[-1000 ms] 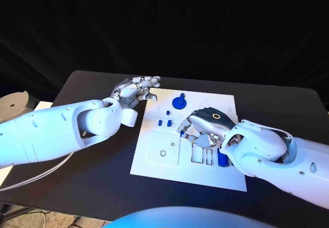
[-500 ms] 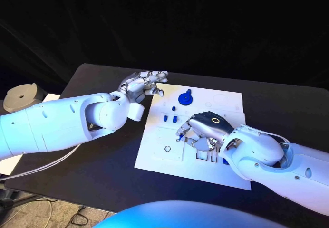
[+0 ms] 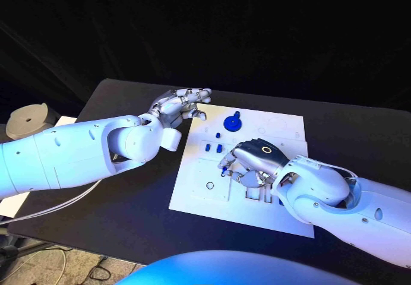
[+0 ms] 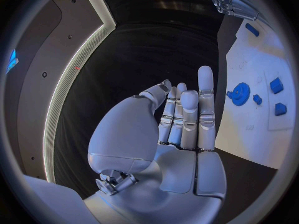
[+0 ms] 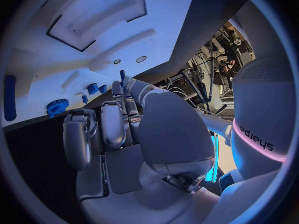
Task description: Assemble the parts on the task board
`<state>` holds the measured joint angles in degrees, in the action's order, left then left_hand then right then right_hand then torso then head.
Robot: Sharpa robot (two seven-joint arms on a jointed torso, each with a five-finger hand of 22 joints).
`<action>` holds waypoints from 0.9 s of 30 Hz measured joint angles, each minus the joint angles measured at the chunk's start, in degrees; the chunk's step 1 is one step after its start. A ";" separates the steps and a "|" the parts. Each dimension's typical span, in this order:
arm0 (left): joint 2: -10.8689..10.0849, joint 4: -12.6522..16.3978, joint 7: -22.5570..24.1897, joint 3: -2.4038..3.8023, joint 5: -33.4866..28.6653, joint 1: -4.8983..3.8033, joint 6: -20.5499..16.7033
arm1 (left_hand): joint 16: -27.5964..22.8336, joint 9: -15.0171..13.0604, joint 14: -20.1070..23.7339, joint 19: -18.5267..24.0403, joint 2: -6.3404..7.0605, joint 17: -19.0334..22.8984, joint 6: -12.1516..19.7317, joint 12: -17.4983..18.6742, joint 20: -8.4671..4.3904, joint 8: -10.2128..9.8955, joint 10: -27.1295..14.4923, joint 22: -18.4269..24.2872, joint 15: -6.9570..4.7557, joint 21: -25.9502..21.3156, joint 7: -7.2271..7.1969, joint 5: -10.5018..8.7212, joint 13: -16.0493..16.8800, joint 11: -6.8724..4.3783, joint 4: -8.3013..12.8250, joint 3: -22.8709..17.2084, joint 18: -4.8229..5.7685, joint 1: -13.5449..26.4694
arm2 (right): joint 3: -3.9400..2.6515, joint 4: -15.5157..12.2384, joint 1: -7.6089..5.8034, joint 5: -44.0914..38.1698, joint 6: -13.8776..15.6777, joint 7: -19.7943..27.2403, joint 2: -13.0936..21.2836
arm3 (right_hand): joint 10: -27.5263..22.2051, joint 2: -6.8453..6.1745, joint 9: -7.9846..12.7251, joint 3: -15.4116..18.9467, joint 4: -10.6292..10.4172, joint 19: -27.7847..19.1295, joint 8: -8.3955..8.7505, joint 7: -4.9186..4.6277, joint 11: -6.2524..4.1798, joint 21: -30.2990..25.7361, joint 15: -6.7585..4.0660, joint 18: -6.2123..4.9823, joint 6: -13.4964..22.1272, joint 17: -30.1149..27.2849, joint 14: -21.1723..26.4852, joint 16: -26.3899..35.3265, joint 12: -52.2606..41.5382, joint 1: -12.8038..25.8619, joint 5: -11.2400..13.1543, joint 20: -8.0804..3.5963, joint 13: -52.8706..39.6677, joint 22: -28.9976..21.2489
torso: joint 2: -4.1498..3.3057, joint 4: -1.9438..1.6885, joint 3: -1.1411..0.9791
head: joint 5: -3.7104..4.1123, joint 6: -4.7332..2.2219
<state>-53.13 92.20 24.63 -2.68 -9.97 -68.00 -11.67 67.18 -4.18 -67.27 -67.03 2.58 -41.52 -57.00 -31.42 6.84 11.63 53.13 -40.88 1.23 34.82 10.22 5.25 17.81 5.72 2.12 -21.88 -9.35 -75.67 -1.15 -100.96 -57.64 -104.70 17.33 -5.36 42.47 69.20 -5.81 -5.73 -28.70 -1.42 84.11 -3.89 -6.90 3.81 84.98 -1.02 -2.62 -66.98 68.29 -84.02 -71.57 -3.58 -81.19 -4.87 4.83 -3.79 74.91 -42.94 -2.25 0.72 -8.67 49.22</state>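
Note:
The white task board (image 3: pixel 199 205) lies mid-table. On its far part sit a blue gear (image 3: pixel 233 123) and small blue pieces (image 3: pixel 211 147). My right hand (image 3: pixel 250 159) hangs over the board's middle with its fingers curled. It pinches a small blue peg (image 3: pixel 224 173) (image 5: pixel 122 75) at its fingertips. A long blue piece (image 3: pixel 280 201) peeks out beside its wrist. My left hand (image 3: pixel 180 104) hovers at the board's far left corner, fingers straight (image 4: pixel 190 114) and palm empty. The left wrist view shows the gear (image 4: pixel 239 93) and the board (image 4: pixel 255 129). The right wrist view shows the gear (image 5: pixel 57 106) and a square recess (image 5: pixel 99 15).
A pale round spool (image 3: pixel 25 122) stands off the table's left side, and a white cable (image 3: pixel 51 211) hangs below my left arm. Bare black table (image 3: pixel 111 178) lies left of the board. The board has slots (image 3: pixel 255 194) and a small ring hole (image 3: pixel 209 185).
The head view has shifted. My right hand has edged a little leftward over the board, still holding the peg. My left hand has hardly moved.

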 measured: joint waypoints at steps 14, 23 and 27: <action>-0.09 0.13 -0.05 -0.01 0.01 0.00 0.05 | 0.00 0.00 0.00 0.00 0.00 0.00 0.00 0.00 0.00 0.00 0.00 0.00 0.00 0.00 0.00 0.00 0.01 0.00 0.00 0.00 0.00 0.00 | 0.04 1.31 0.11 -0.97 -0.55 -0.02 -0.70 | -0.01 0.00 -0.06 -0.17 0.17 0.00 0.06 -0.22 0.01 0.00 0.00 0.00 -0.22 -0.01 0.00 0.00 0.11 0.00 0.03 0.00 0.01 0.04 | -0.01 0.02 0.02 | -0.06 0.40; -0.10 0.21 -0.09 -0.01 0.01 0.00 0.13 | 0.00 0.05 0.20 0.00 0.00 0.13 0.00 0.00 0.00 0.24 0.00 0.05 0.20 0.00 0.00 0.00 -0.10 0.00 0.00 0.00 0.00 0.00 | 0.10 2.21 0.30 -1.63 -0.95 -0.17 -1.35 | -0.01 0.00 -0.05 -0.17 0.17 0.00 0.16 -0.22 0.01 0.00 0.00 0.00 -0.22 -0.01 0.00 0.00 0.18 0.00 0.04 0.00 0.03 0.04 | -0.01 0.03 -0.01 | -0.12 0.68; -0.10 0.26 -0.12 -0.01 0.01 0.00 0.17 | 0.00 0.04 0.20 0.00 0.00 0.13 0.00 0.00 0.00 0.24 0.00 0.05 0.20 0.00 0.00 0.00 -0.10 0.00 0.00 0.00 0.00 0.00 | 0.14 2.50 0.43 -1.82 -1.13 -0.19 -1.60 | -0.02 0.00 -0.03 -0.17 0.17 0.00 0.17 -0.21 0.02 0.00 0.00 0.00 -0.21 -0.01 0.00 0.00 0.18 0.00 0.11 0.00 0.03 0.03 | -0.01 0.02 0.00 | -0.15 0.76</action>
<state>-53.23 92.46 24.51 -2.68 -9.96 -68.00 -11.50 67.18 -4.13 -67.07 -67.03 2.58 -41.39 -57.01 -31.42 6.84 11.87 53.14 -40.83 1.43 34.82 10.22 5.25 17.71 5.72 2.12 -21.88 -9.35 -75.67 -1.01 -98.47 -57.21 -106.52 16.20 -5.55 40.86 69.18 -5.81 -5.75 -28.87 -1.25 84.11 -3.72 -7.11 3.83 84.98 -1.02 -2.62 -67.19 68.28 -84.02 -71.57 -3.40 -81.19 -4.77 4.83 -3.75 74.94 -42.95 -2.23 0.72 -8.82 49.99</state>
